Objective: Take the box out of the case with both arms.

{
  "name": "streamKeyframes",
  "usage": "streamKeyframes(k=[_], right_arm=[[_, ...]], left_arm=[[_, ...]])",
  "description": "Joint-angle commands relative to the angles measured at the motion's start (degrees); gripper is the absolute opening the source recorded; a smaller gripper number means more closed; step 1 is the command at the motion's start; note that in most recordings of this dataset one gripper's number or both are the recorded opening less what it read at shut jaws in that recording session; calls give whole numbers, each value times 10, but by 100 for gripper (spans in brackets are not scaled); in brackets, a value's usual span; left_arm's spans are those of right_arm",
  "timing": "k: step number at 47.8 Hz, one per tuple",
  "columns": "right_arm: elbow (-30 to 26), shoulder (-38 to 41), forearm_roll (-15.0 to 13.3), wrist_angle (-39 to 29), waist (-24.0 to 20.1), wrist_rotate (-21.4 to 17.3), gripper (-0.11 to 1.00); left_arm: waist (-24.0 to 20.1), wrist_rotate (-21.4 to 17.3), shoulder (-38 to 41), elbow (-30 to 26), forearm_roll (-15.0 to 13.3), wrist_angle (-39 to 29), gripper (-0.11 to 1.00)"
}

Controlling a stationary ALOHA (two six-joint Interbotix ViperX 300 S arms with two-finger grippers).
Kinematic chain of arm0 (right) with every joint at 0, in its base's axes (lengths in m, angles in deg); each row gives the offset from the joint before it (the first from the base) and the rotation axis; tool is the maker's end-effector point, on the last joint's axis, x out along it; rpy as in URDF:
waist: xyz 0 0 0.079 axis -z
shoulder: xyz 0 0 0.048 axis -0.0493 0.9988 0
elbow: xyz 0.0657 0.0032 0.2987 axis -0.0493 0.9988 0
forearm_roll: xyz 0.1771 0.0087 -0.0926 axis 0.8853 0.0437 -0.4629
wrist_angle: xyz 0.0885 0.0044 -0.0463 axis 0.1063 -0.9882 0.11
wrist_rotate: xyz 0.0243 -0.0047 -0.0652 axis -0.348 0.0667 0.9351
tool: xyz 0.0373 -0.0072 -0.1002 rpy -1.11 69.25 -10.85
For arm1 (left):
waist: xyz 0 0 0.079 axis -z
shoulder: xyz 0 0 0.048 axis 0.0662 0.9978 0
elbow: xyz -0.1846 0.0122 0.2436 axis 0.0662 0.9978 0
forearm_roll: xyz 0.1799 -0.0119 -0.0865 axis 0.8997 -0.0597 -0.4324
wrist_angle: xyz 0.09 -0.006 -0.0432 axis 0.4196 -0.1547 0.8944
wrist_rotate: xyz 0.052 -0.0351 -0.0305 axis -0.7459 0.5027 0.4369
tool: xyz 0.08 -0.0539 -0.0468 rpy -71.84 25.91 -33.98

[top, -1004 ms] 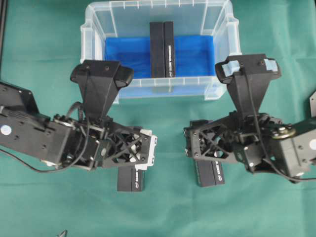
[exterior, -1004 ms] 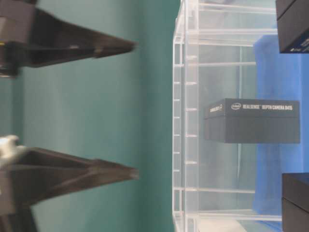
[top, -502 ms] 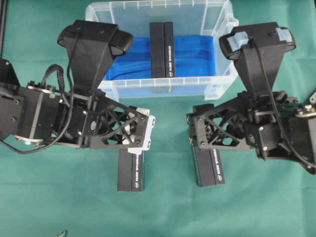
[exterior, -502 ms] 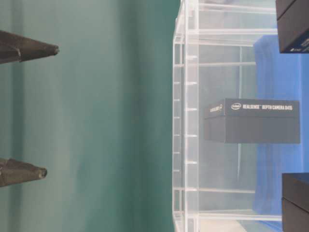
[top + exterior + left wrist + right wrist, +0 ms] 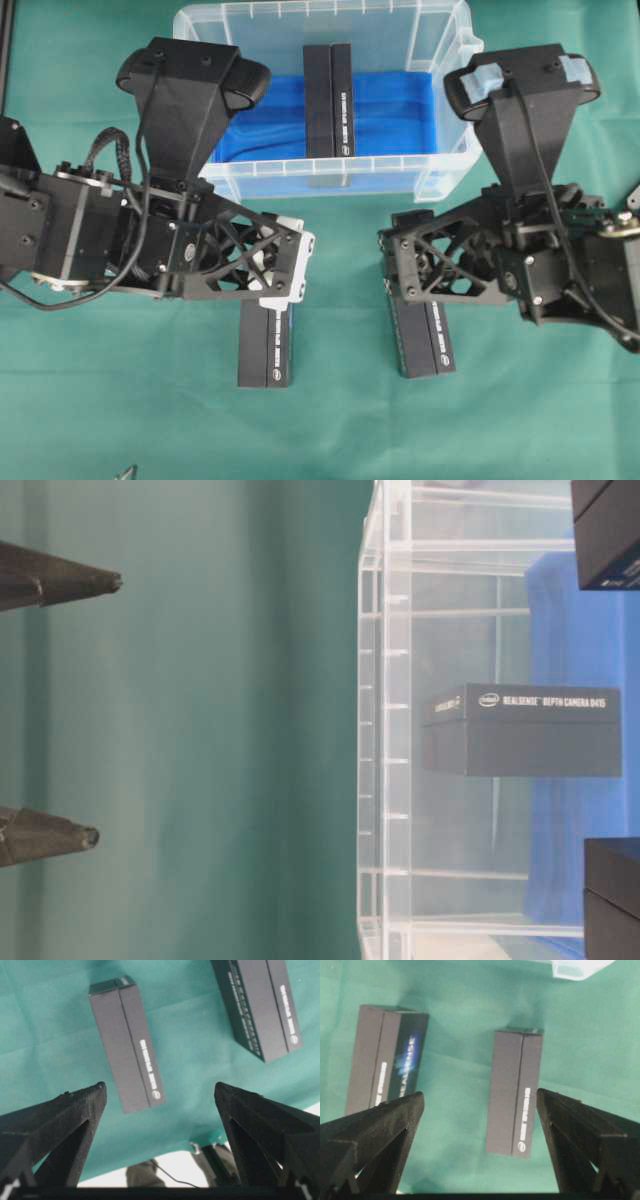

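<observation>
While two dark boxes [image 5: 267,345] [image 5: 428,347] already lie on the green counter [image 5: 100,400] in front of me, one box [image 5: 329,100] is left standing inside the clear case [image 5: 320,180] on its blue sheet [image 5: 400,110]. Both my left fingers [image 5: 75,1110] and right fingers [image 5: 385,1120] are spread wide above the counter, grasping nothing and touching nothing.

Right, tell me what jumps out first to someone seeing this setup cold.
The two big black arms fill the foreground, the left gripper and right gripper both wide open and holding nothing. Behind them sits the clear case with one dark box on its blue lining. Two similar boxes lie on the green cloth.
</observation>
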State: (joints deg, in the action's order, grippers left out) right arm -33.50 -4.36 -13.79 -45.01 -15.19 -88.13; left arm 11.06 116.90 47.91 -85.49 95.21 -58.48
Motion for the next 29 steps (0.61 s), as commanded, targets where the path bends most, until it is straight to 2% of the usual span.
streamKeyframes(k=[1,15,29], right_arm=[[-12,-21,0,-3,-2,4,91],[32,-67,15,-28,-4,4,91],[118,-151,18,-36,-11,-17,91]], left_arm=[[2,0,-18,-12,4,1,88],[7,5,-56,27,4,-10,88],[18,42,-149,128,2,-9,88]])
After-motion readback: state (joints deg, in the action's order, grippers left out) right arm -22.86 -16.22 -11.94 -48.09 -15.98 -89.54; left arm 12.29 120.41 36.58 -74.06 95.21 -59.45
